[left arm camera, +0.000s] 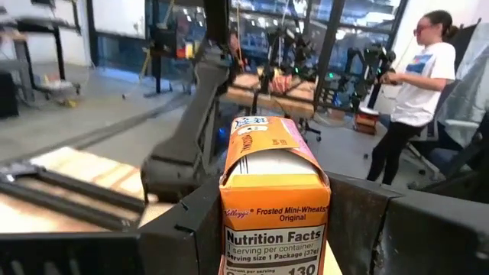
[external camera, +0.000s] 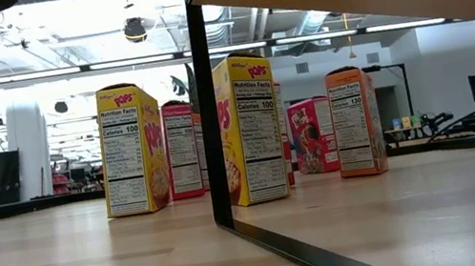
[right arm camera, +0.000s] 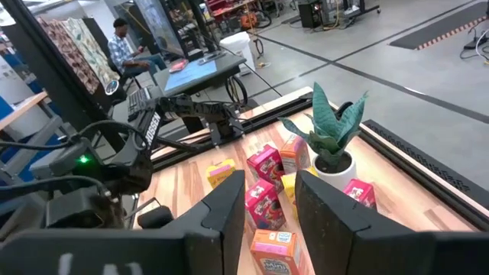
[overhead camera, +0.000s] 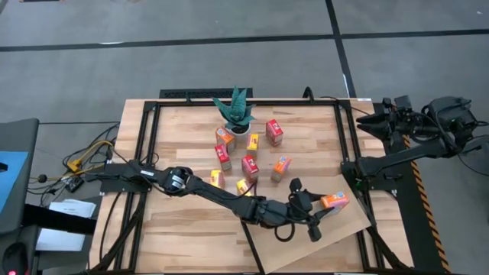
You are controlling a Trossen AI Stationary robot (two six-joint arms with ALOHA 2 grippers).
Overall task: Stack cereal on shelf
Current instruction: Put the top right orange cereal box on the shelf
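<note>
Orange printed cereal box [overhead camera: 335, 201]; green plant [overhead camera: 234, 111]; pale shelf [overhead camera: 348, 229].

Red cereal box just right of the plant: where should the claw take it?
Probably the red box near its top, across the thin faces, descending from above: it stands upright, clear of other boxes, with the plant close on one side. Left claw holds the orange box.

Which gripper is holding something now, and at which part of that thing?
The left gripper holds an orange cereal box by its two opposite sides. The right gripper, raised above the table, holds nothing.
</note>
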